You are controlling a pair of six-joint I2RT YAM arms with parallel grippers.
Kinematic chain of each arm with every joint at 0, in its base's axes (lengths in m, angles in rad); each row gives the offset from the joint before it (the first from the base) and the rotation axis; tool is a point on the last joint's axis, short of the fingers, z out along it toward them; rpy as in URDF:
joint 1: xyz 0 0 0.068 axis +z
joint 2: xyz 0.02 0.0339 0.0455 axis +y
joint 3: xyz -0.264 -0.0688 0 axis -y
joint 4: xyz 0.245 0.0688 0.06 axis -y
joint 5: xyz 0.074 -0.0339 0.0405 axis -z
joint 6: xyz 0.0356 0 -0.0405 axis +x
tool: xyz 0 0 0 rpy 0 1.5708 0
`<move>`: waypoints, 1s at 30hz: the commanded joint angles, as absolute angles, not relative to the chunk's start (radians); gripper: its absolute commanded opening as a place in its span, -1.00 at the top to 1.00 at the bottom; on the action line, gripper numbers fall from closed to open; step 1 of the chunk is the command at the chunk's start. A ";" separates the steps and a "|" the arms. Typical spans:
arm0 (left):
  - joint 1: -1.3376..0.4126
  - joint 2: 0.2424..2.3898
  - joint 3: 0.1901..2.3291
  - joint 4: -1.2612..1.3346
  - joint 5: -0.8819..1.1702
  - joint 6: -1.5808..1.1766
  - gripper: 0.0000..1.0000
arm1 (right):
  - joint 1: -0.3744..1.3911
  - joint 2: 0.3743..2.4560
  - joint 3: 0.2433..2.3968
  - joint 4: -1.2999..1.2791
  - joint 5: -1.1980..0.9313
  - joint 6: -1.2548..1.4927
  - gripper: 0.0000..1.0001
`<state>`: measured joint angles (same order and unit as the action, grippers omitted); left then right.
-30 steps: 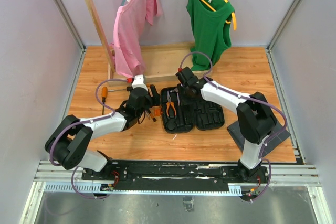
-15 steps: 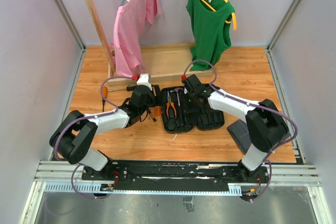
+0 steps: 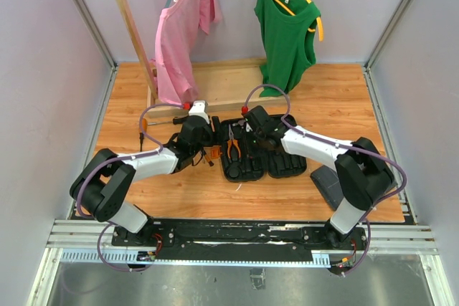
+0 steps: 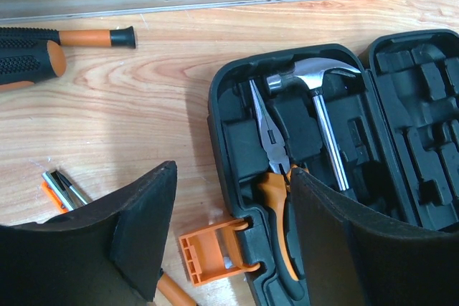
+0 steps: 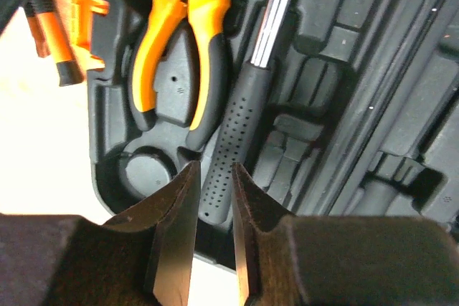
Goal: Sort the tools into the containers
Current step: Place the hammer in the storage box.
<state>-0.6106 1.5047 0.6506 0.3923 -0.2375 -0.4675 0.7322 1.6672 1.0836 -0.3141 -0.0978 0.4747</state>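
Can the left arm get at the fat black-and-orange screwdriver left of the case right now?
Probably yes. The left claw hangs open and empty by the orange latch of the case, and only bare wood shows between it and the screwdriver, which runs partly out of the wrist view.

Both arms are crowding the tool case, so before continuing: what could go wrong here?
1. The right gripper, fingers nearly closed, hovers over the hammer handle; pushing down may lever it out.
2. The left gripper hangs over the orange latch; lowering may snag it and drag the tool case.
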 commanded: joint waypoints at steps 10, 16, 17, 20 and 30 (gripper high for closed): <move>-0.604 1.523 0.691 0.379 -0.217 -0.454 -0.33 | 0.753 1.723 1.092 -0.363 -0.032 0.479 0.67; -0.604 1.546 0.745 0.361 -0.167 -0.466 -0.32 | 0.752 1.711 1.051 -0.354 -0.021 0.499 0.75; -0.604 1.558 0.765 0.347 -0.154 -0.471 -0.31 | 0.753 1.709 1.046 -0.349 -0.024 0.501 0.76; -0.605 1.594 0.830 0.316 -0.111 -0.486 -0.25 | 0.753 1.704 1.028 -0.334 -0.025 0.507 0.76; -0.605 1.796 1.079 0.158 -0.038 -0.516 0.07 | 0.747 1.697 0.981 -0.279 -0.055 0.538 0.78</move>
